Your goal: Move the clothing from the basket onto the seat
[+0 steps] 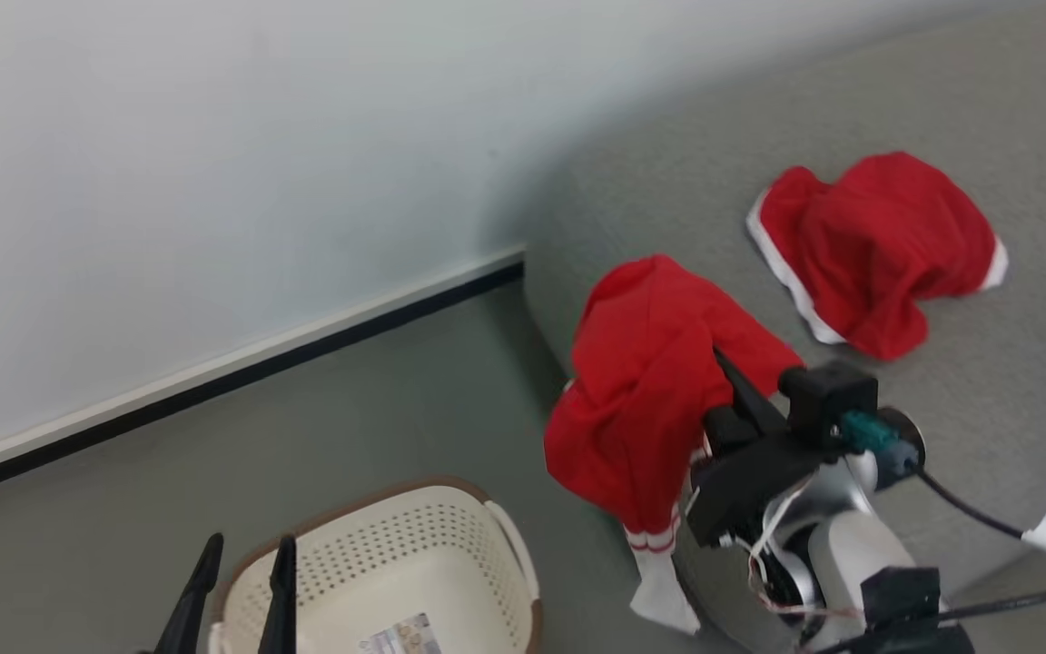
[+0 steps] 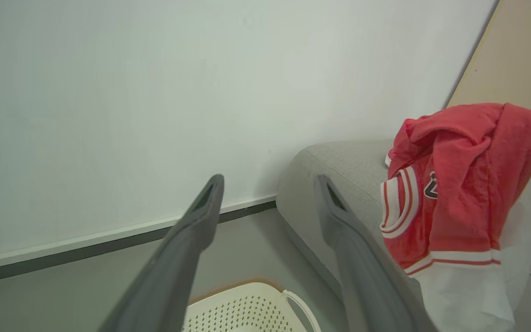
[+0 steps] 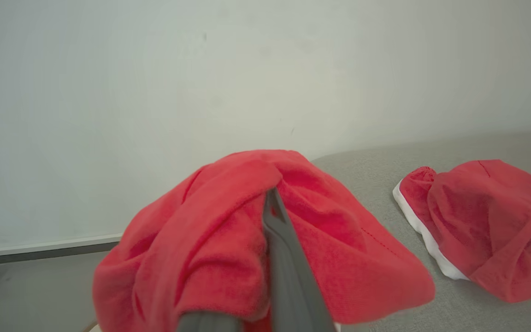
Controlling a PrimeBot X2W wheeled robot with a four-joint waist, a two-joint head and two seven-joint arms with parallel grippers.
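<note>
One red garment (image 1: 877,250) with white trim lies crumpled on the grey sofa (image 1: 1013,109). The second red garment (image 1: 650,391) hangs from my right gripper (image 1: 718,359), which is shut on it above the sofa's left end; its striped cuff dangles below. In the right wrist view this held garment (image 3: 228,249) drapes over my fingers (image 3: 284,258), and the lying garment (image 3: 482,226) sits to the right. The cream basket (image 1: 414,563) stands on the floor at lower left, nothing red in the part shown. My left gripper (image 1: 241,581) is open over the basket's left rim, fingers (image 2: 201,216) spread with nothing between.
A white wall with a dark baseboard (image 1: 232,363) runs behind the grey floor (image 1: 350,409). A black cable (image 1: 995,522) with a white tag trails from my right arm over the sofa. A beige panel (image 2: 519,55) stands at the far right in the left wrist view.
</note>
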